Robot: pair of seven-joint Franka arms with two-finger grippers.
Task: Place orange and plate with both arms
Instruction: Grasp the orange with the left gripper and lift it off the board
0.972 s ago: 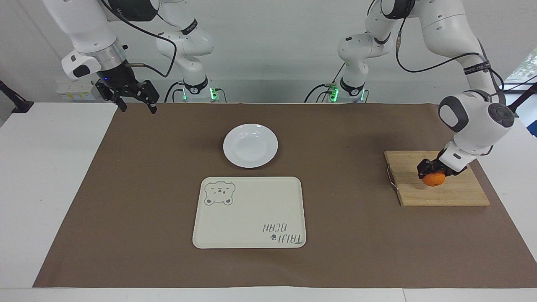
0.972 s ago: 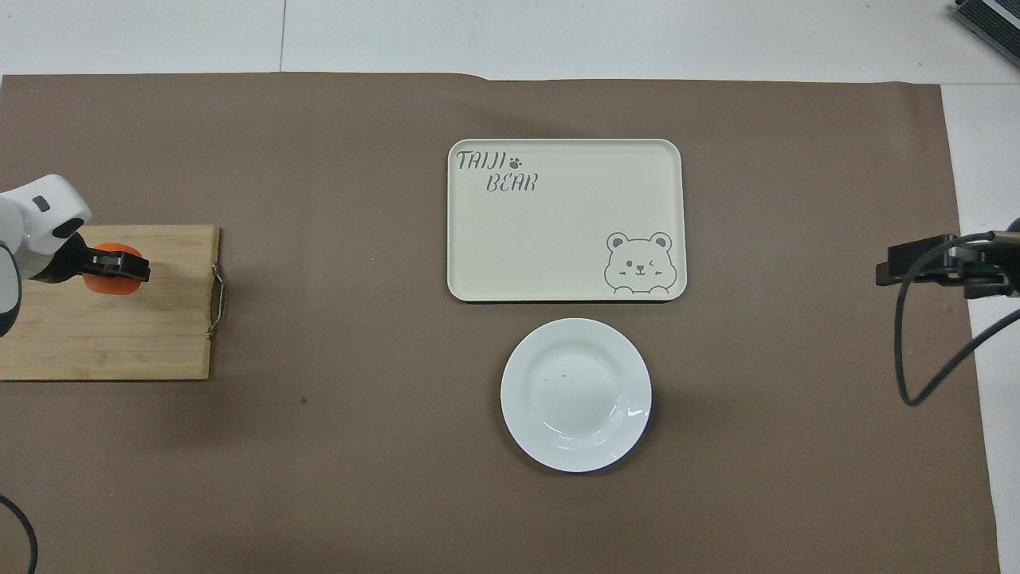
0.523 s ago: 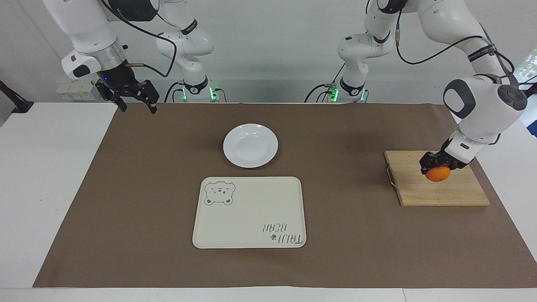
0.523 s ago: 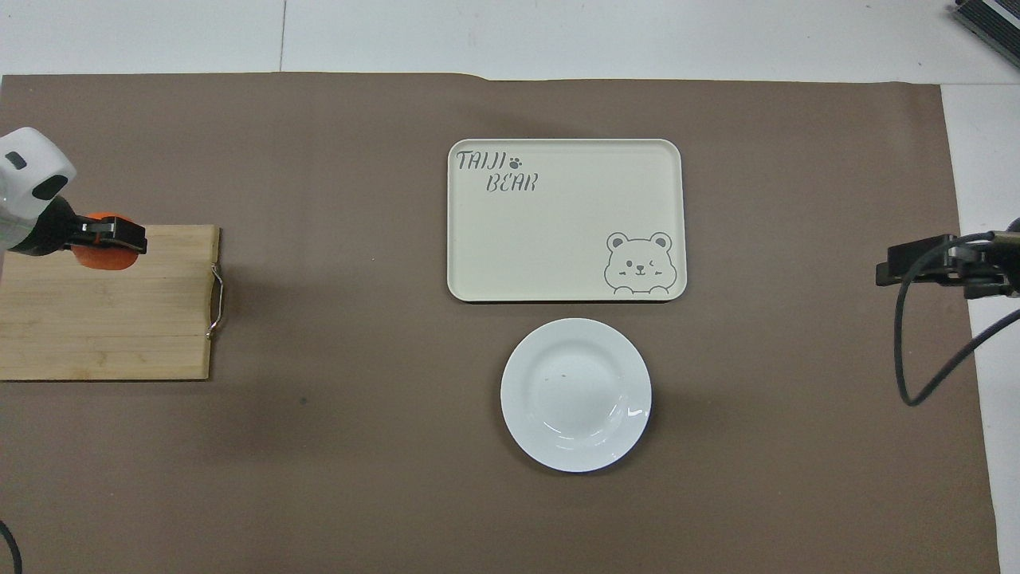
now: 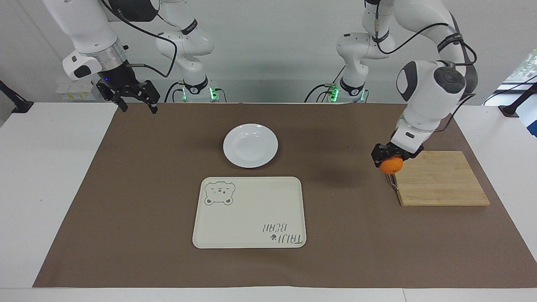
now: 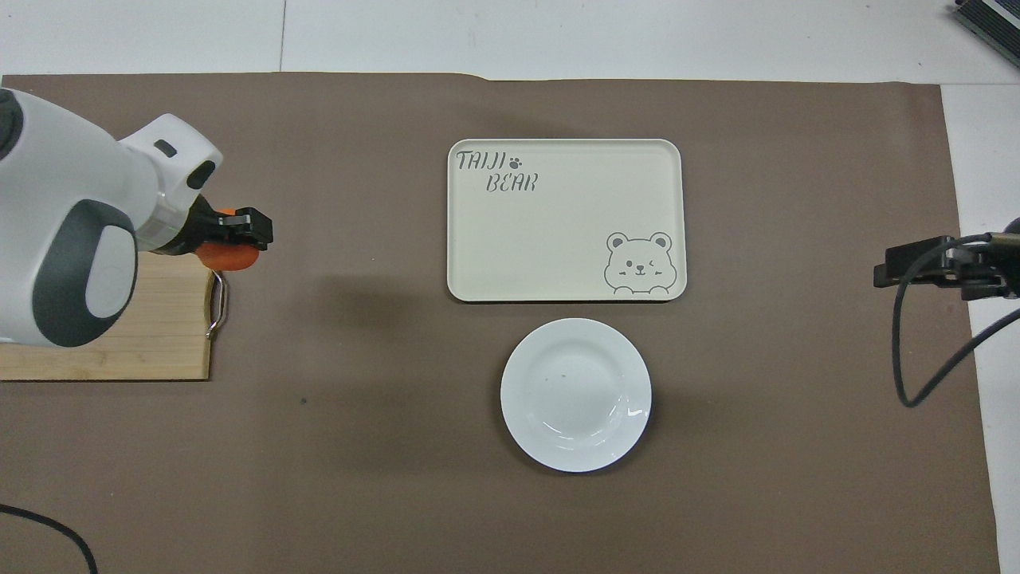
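Brown paper mat (image 5: 126, 188), left claw (image 5: 388, 161) clasping round orange (image 5: 391, 166), glossy plate (image 5: 250, 145)

Only readable text: "TAIJI BEAR" in grey stencil letters on the cream tray (image 6: 566, 219), two lines, with a small paw print after "TAIJI". It sits in the tray corner farthest from the robots, on the side toward the left gripper (image 6: 239, 239), well apart from it. A bear face drawing fills the diagonal corner, toward the right gripper (image 6: 916, 267). In the facing view the lettering (image 5: 282, 233) reads upside down. Nothing else legible; markings on the arms' joint bands are too small to read.
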